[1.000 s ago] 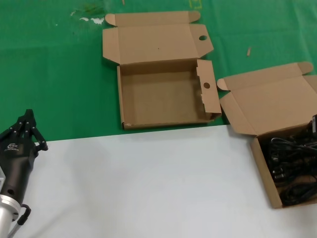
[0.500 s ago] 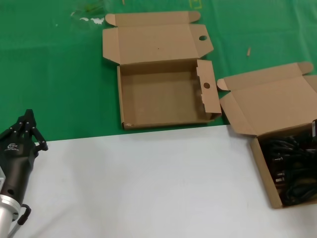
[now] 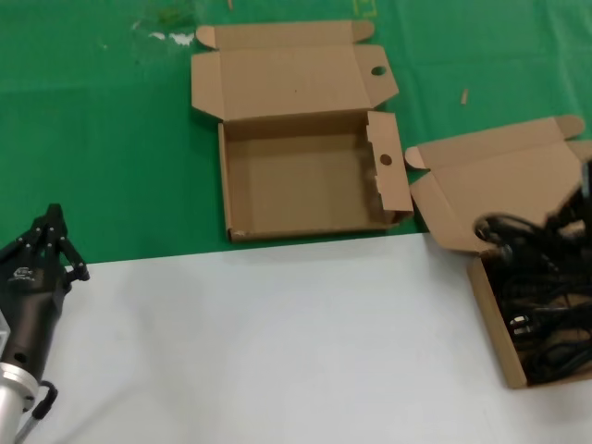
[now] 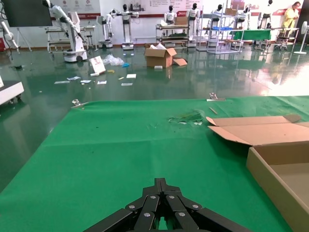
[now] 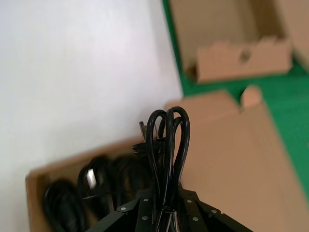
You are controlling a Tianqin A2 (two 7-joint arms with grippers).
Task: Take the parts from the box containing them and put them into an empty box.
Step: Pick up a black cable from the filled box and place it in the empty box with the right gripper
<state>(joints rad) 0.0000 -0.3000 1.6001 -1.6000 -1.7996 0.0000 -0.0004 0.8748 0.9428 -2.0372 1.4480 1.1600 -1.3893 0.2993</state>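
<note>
The askew carton without holes sits at the right with its lid open and several black power cords inside. My right gripper is shut on one bundled black cord and holds it above that carton; in the head view the lifted cord shows blurred over the carton's lid. The wide empty box with round holes in its flaps lies open at the middle back and also shows in the right wrist view. My left gripper is shut and parked at the near left.
A green mat covers the far half of the table and a white surface the near half. The empty box's lid lies flat behind it. In the left wrist view, the shut left gripper points across the mat beside the empty box.
My right gripper has risen out of the askew carton with one black cord, which now hangs above the carton's far-left part. The left arm has not moved.
</note>
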